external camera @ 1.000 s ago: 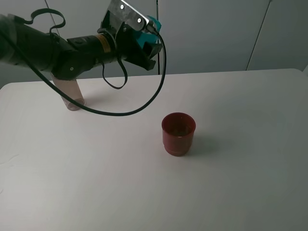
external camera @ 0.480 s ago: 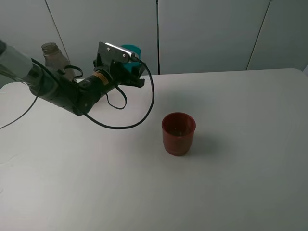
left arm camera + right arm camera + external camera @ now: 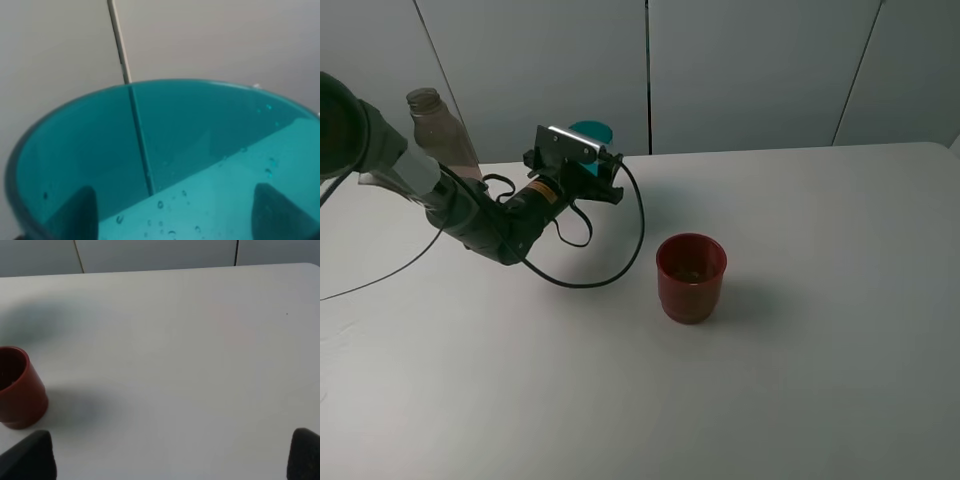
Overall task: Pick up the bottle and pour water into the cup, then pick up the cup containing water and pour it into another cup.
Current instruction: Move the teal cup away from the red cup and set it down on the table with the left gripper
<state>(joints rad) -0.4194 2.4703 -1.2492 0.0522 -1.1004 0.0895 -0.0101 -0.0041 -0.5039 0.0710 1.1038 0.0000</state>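
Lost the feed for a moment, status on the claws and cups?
Left claw shut on the teal cup, droplets inside. Right claw open, idle, holding nothing. Red cup upright mid-table, bottle behind the left arm. Nothing in the way.

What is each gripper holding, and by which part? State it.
Left gripper holds the teal cup by its rim. Right gripper holds nothing.
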